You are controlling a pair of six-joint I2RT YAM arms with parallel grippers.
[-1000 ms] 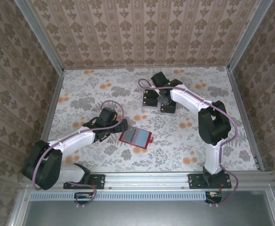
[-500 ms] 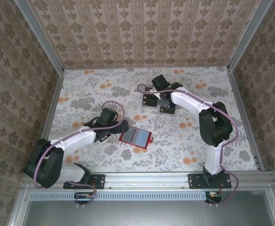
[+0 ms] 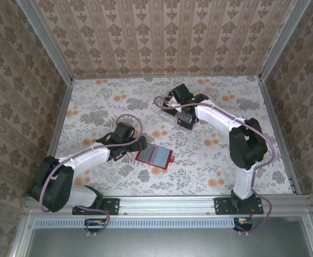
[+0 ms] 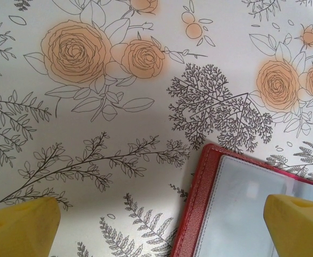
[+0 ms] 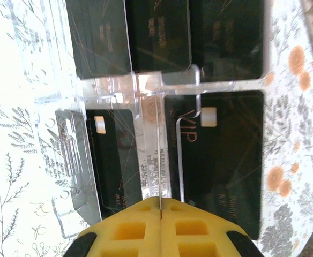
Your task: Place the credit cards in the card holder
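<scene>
Several black credit cards [image 5: 221, 155] lie in the compartments of a clear plastic tray [image 5: 146, 91] at the back of the table. My right gripper [image 5: 161, 202] hovers over the tray [image 3: 186, 122], its yellow pads [image 5: 199, 230] pressed together. A thin sheet seen edge-on, seemingly a credit card [image 5: 160, 160], sticks out from between them. The red card holder [image 3: 154, 156] lies open on the table, grey-blue pockets up. My left gripper [image 3: 140, 142] is wide open just left of the card holder [image 4: 242, 209], one yellow fingertip [image 4: 298, 225] over its pocket, the other fingertip [image 4: 20, 227] over bare cloth.
The table is covered by a flowered cloth [image 3: 113, 101] and enclosed by patterned walls with metal posts [image 3: 60, 115]. The right arm [image 3: 245, 144] arches over the right half. A metal rail [image 3: 167, 202] with both arm bases runs along the near edge.
My right gripper has closed over the tray and shifted slightly left and away, covering the cards in the top view. The left arm has stayed put.
</scene>
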